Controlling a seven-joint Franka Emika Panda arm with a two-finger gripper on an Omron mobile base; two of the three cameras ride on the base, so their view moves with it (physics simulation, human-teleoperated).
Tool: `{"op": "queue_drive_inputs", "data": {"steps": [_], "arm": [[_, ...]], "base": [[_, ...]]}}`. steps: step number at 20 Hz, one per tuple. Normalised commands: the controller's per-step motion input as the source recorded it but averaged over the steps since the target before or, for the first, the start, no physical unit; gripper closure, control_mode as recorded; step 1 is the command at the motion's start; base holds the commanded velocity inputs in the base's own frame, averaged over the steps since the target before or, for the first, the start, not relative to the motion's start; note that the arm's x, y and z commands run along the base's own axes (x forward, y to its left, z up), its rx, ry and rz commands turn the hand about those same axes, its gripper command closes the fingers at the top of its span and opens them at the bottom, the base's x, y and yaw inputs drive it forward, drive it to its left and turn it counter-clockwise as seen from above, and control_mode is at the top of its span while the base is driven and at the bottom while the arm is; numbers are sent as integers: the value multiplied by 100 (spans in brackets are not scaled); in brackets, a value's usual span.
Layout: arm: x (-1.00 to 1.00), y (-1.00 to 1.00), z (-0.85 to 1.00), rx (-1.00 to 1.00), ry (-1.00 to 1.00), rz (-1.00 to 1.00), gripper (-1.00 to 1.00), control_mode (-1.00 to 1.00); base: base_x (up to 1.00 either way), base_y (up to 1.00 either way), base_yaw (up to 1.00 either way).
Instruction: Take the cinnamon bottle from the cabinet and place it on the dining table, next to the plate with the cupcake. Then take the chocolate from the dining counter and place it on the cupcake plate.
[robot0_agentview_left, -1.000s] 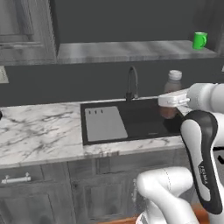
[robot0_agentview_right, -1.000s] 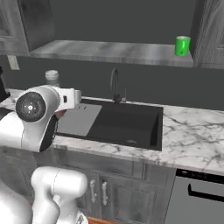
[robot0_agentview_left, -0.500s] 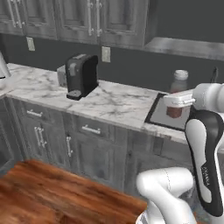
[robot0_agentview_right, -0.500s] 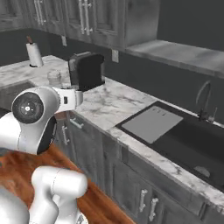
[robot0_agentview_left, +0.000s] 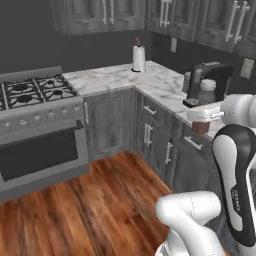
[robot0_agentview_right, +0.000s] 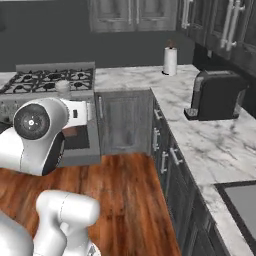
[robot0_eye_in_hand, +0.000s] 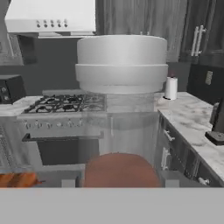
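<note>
A: Starting at the left of the left base view, what's there?

B: A stove (robot0_agentview_left: 37, 95) with black burners and a dark oven door, standing over a wood floor (robot0_agentview_left: 75, 205). Right of it a marble counter (robot0_agentview_left: 150, 85) turns the corner, and a paper towel roll (robot0_agentview_left: 138, 58) stands near the corner by the wall.

A: And further right?

B: A dark coffee machine (robot0_agentview_left: 210, 80) sits on the counter. In front of it the bottle (robot0_agentview_left: 204, 107) hangs upright in the air, its pale cap up and its brown contents low, held at the end of the white arm.

A: So the gripper (robot0_agentview_left: 204, 114) has it?

B: The bottle sits in the gripper, which is closed around the bottle's body. The fingers themselves can't be made out behind the white hand.

A: What about the right base view?

B: The arm's round joint is at the left, with the bottle's cap (robot0_agentview_right: 63, 87) just above it, in front of the stove (robot0_agentview_right: 55, 80). To the right come the towel roll (robot0_agentview_right: 170, 60) and then the coffee machine (robot0_agentview_right: 216, 95) on the counter (robot0_agentview_right: 220, 145).

A: And the hand view?

B: The bottle (robot0_eye_in_hand: 121, 109) is very close at the middle, cap on top, clear glass under it, brown contents at the bottom. The stove (robot0_eye_in_hand: 65, 105) lies behind it to the left, under a white hood (robot0_eye_in_hand: 50, 17).
</note>
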Motion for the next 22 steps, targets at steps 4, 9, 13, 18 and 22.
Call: {"op": "queue_drive_inputs", "data": {"steps": [4,9,13,18,22], "arm": [[0,0,0,0,0,0,100,100],[0,0,0,0,0,0,100,100],[0,0,0,0,0,0,100,100],[0,0,0,0,0,0,100,100],[0,0,0,0,0,0,100,100]], "base": [[0,0,100],[5,0,98],[15,0,92],[32,-7,84],[81,-45,57]]}}
